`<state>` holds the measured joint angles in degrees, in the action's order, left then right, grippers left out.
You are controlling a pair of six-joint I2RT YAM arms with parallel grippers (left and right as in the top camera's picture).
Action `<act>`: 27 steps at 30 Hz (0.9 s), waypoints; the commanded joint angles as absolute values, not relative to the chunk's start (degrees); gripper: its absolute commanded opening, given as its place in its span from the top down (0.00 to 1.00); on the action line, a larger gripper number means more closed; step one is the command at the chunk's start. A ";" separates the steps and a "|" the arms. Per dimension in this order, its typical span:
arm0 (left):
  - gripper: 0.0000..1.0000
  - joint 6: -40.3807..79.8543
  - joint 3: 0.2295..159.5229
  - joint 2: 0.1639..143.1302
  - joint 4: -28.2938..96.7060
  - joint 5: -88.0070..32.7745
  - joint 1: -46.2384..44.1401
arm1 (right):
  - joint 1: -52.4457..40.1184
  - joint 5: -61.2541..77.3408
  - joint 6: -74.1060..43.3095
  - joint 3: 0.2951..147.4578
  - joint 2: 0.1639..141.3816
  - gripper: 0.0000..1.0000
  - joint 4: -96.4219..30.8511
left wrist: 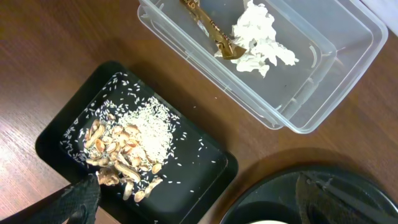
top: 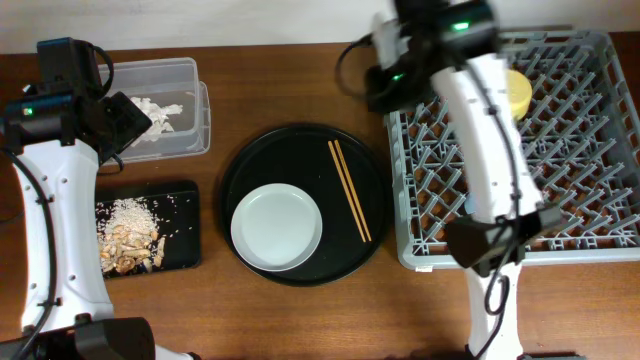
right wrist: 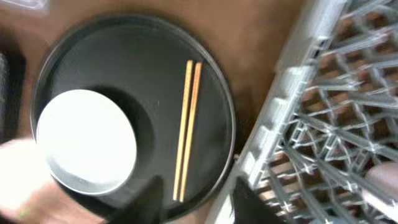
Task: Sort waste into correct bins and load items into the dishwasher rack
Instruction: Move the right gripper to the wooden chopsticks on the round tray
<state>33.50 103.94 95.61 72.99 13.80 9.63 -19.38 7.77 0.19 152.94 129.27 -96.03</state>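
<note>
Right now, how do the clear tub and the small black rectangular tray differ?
The clear tub is see-through, while the black tray is opaque. The tub has tall walls and the tray is shallow. The tub holds crumpled white paper and a brown-gold wrapper scrap, and the tray holds loose rice and brown food pieces. Both are rectangular, similar in size, and on the robot's left side.

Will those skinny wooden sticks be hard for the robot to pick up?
Probably fiddly: the chopsticks lie flat on the round black tray, leaving little to pinch. They look thin, stiff and light, so likely won't bend. Lying loose side by side, one might roll or slip away.
</note>
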 commanded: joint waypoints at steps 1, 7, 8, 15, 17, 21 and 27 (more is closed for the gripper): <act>0.01 33.85 104.40 94.89 72.90 14.39 9.91 | -22.87 0.82 0.25 143.26 131.37 0.72 -92.53; 0.01 33.85 104.40 94.89 72.90 14.39 9.91 | -24.03 -0.51 -0.69 123.04 131.37 0.74 -79.64; 0.01 33.85 104.40 94.89 72.90 14.39 9.91 | -24.03 -0.14 -0.71 119.92 131.37 0.75 -77.25; 0.01 33.85 104.40 94.89 72.90 14.39 9.91 | -24.05 4.54 -0.73 108.95 131.37 0.76 -68.25; 0.01 33.85 104.40 94.89 72.90 14.39 9.91 | -24.05 4.54 -0.75 107.90 131.37 0.75 -67.16; 0.01 33.85 104.40 94.89 72.90 14.39 9.91 | -24.05 5.69 -1.19 106.28 131.41 0.76 -64.75; 0.01 33.85 104.40 94.89 72.90 14.39 9.91 | -24.18 6.02 -2.46 104.71 131.61 0.76 -62.33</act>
